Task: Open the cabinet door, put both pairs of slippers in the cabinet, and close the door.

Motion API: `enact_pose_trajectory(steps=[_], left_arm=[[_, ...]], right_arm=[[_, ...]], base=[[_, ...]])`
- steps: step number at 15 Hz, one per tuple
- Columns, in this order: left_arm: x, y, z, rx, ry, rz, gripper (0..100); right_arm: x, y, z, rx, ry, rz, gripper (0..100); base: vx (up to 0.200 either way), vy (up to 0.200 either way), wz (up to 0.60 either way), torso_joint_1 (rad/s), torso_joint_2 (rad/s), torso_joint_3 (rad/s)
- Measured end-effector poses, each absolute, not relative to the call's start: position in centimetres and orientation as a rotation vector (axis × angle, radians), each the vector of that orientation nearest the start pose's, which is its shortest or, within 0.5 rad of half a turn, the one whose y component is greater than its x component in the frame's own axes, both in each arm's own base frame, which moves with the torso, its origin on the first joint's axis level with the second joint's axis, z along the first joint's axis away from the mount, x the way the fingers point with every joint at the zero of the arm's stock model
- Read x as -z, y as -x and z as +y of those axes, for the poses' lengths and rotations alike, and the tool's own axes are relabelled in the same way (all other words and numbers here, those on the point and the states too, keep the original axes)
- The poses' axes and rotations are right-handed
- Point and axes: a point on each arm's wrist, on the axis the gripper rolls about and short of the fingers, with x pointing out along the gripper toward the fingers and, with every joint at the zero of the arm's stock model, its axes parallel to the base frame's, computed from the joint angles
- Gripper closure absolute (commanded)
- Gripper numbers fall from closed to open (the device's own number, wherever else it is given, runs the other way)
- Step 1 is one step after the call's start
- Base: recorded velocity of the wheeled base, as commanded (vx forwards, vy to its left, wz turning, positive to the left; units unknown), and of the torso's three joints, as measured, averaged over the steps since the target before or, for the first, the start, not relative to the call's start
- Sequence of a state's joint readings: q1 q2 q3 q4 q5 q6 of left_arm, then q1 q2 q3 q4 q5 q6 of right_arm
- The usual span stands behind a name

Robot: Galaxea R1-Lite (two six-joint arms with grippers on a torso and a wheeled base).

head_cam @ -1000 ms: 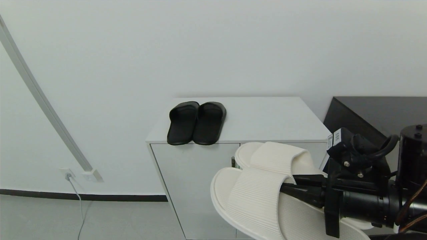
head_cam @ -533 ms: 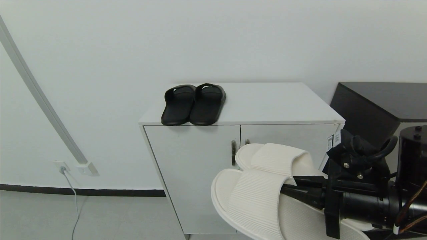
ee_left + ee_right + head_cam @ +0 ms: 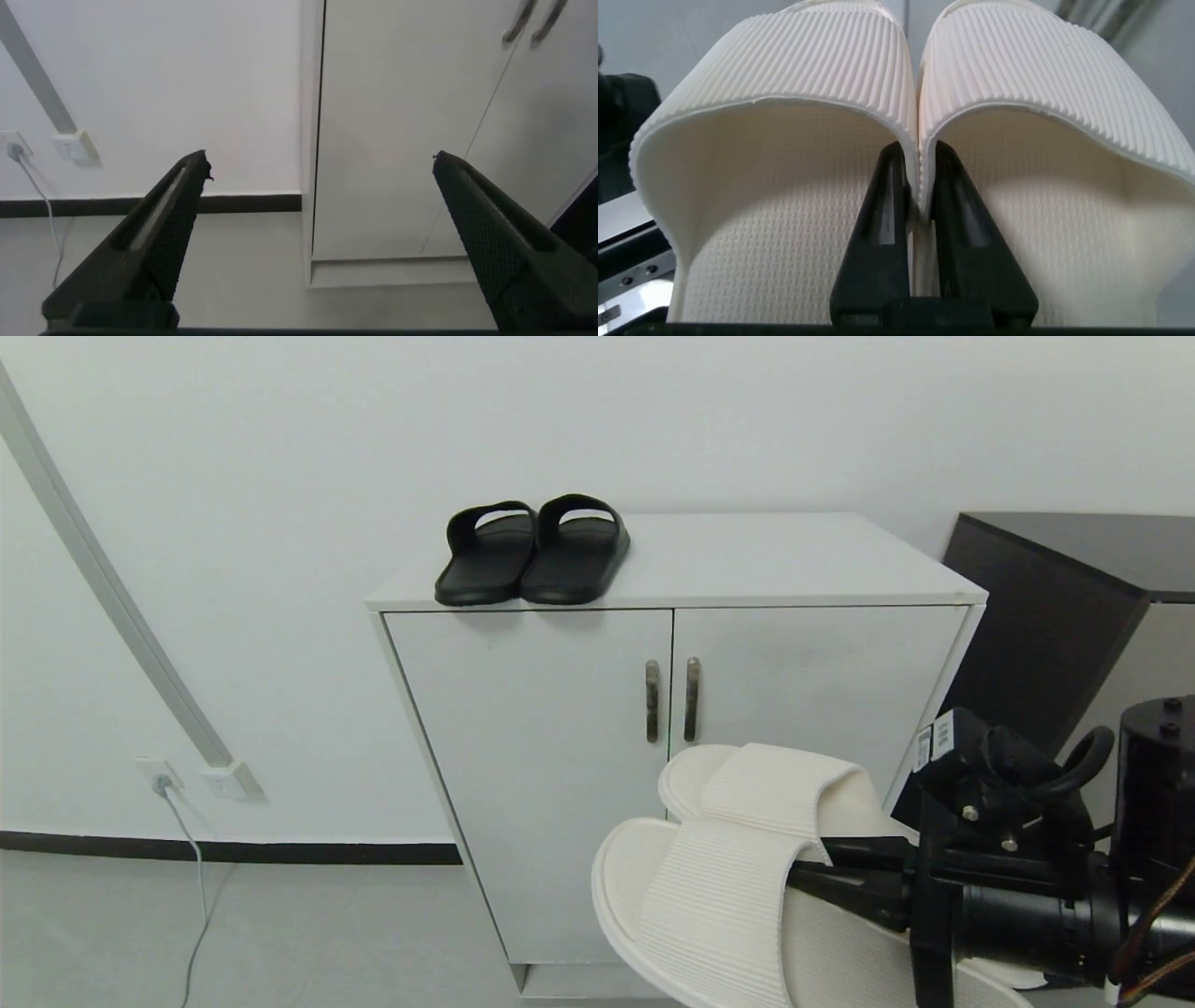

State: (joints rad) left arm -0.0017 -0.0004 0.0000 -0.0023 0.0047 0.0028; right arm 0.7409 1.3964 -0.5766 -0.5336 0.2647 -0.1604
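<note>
A white two-door cabinet (image 3: 541, 765) stands against the wall with both doors shut; two dark vertical handles (image 3: 652, 701) meet at its middle. A pair of black slippers (image 3: 530, 550) rests on the cabinet top near its left front edge. My right gripper (image 3: 822, 868) is shut on the white slippers (image 3: 738, 859), pinching the two inner strap edges together (image 3: 920, 177), in front of and below the right door. My left gripper (image 3: 318, 168) is open and holds nothing; it faces the cabinet's lower left corner (image 3: 313, 266) near the floor.
A dark cabinet (image 3: 1074, 607) stands to the right of the white one. On the left wall run a slanted cable duct (image 3: 103, 579) and a socket with a cord (image 3: 159, 777). Grey floor lies in front of and left of the cabinet.
The head camera has dropped, so the cabinet sits higher in the picture and its handles now show in full. The right gripper still holds the white slippers.
</note>
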Motion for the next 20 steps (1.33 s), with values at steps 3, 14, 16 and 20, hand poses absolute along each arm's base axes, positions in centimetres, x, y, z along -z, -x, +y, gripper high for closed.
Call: enact_pose_trajectory(steps=[3, 14, 16, 20], left_arm=[[-7.56, 2.28, 0.02, -0.006, -0.003, -0.002, 0], [-7.56, 2.28, 0.01, -0.002, 0.000, -0.001, 0], [-7.56, 2.28, 0.01, -0.002, 0.000, -0.002, 0], [-8.13, 2.35, 0.02, -0.004, 0.001, -0.012, 0]], right_arm=[[-19.00, -15.81, 15.27, -1.022, 0.217, 0.213, 100], [-18.86, -15.75, 15.38, -1.028, 0.219, 0.218, 100], [-18.86, -15.76, 15.39, -1.028, 0.219, 0.218, 100], [-18.86, -15.72, 15.42, -1.030, 0.219, 0.217, 100]], base=[[0.000, 0.000, 0.00, -0.105, 0.47, 0.351], [0.000, 0.000, 0.00, -0.030, 0.32, 0.297], [0.000, 0.000, 0.00, 0.000, 0.00, 0.000], [0.000, 0.000, 0.00, 0.000, 0.00, 0.000]])
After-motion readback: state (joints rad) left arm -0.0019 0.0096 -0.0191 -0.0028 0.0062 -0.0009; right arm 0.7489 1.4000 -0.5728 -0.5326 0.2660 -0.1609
